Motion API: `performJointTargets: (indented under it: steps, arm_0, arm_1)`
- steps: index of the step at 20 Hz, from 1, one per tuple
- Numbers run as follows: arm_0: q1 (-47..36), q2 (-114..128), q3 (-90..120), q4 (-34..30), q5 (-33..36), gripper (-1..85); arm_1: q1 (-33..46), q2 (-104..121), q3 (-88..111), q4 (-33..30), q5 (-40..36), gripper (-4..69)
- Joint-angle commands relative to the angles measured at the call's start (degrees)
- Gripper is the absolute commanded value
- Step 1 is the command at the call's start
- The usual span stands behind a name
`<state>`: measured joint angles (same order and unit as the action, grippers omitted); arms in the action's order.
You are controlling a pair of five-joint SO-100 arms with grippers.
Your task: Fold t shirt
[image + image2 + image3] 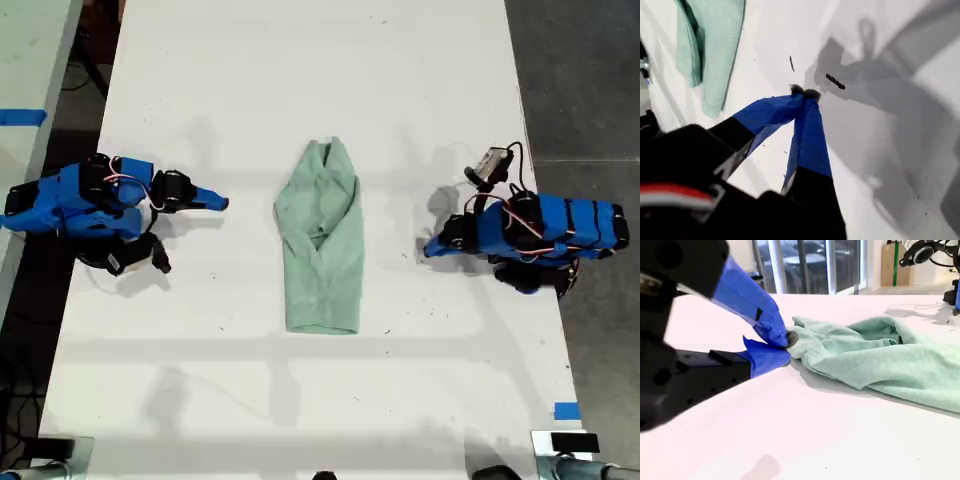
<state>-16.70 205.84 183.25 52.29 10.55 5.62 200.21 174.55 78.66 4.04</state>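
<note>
The t shirt (322, 240) is a pale mint-green wrinkled cloth lying flat mid-table, narrow end toward the far edge, wide end nearer. It also shows in the first wrist view (715, 40) and the second wrist view (880, 355). My first gripper (430, 245) rests low at the exterior view's right, tips pointing at the shirt but a hand's width away; its jaws (805, 92) are shut on nothing. At the exterior view's left, my second gripper (218, 202) also stays short of the cloth. Its blue-taped tips (785, 347) meet, empty.
The white table (300, 390) carries both arms. A blue tape piece (565, 410) sits near its front corner at the exterior view's right. Another table with blue tape (22, 116) stands at the exterior view's left. Small dark marks (835, 81) dot the surface beyond my first gripper.
</note>
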Motion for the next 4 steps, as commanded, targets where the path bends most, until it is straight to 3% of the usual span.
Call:
performJointTargets:
  steps: [1, 4]
  arm_0:
    - [-0.7, 0.35, 0.26, 0.18, -1.14, -0.1]
    - [-0.7, 0.35, 0.26, 0.18, -1.14, -0.1]
  arm_1:
    - [-0.62, 0.7, 2.46, -0.09, -0.44, -0.8]
    - [-0.79, 0.7, 1.93, 0.79, -0.88, -0.8]
